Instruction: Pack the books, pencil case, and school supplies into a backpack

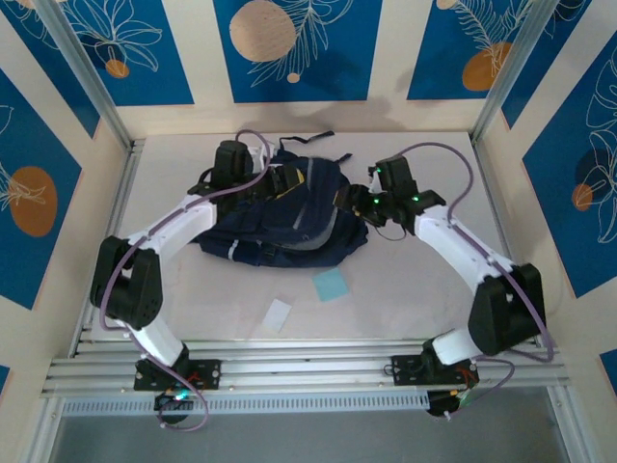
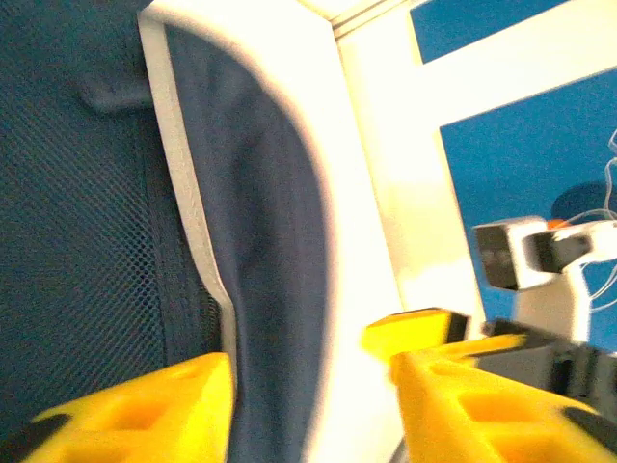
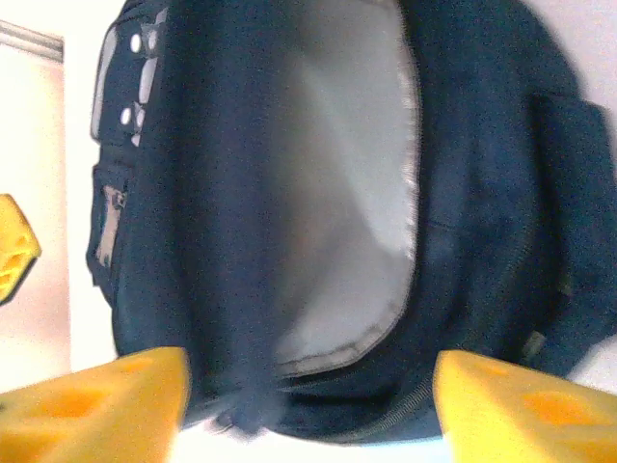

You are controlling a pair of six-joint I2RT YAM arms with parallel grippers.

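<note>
From above, noted backpack (image 1: 280, 227) mid-table; left gripper (image 1: 282, 179) at its 12 o'clock, right gripper (image 1: 345, 200) at 2 o'clock. Logged light-blue pad (image 1: 331, 285) at 5 o'clock and white piece (image 1: 278, 314) at 6 o'clock, both apart from it.

Left wrist: left gripper (image 2: 310, 367) half open, straddling the backpack (image 2: 96, 193) fabric, not pinching.

Right wrist: right gripper (image 3: 310, 386) wide, holding nothing; backpack (image 3: 482, 193) mouth at 12 o'clock.
</note>
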